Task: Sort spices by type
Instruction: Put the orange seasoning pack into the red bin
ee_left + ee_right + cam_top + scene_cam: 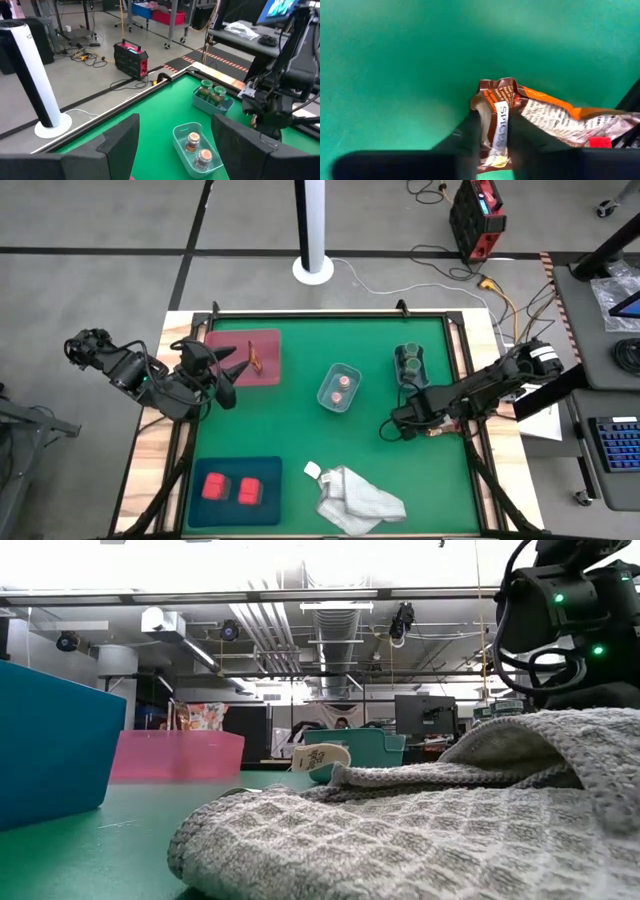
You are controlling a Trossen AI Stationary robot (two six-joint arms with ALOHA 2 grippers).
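Observation:
My right gripper (396,426) points down at the green mat's right side and is shut on a brown foil sachet (555,117). A second brown sachet (253,361) lies flat on the pink tray (262,340) at the far left. My left gripper (228,383) hovers open beside that tray, holding nothing. Two tan-topped jars (339,387) stand in a clear tub (181,134) at the middle. Two dark green jars (409,361) stand in a bluish tub (226,104) at the far right. Two red blocks (231,489) lie on the teal tray (268,470) at the near left. My right gripper pinches one crumpled end of the sachet (495,131) between its two fingers (470,136). The fingers come from above, pointing down. The rest of the sachet (580,122) stretches sideways from the fingers, low over the green mat.
A white-grey cloth (357,499) lies bunched at the near edge, with a small white tag (313,470) beside it, and fills the foreground of the low view. A raised black frame (330,314) borders the mat. Bare mat lies between the tubs and the cloth.

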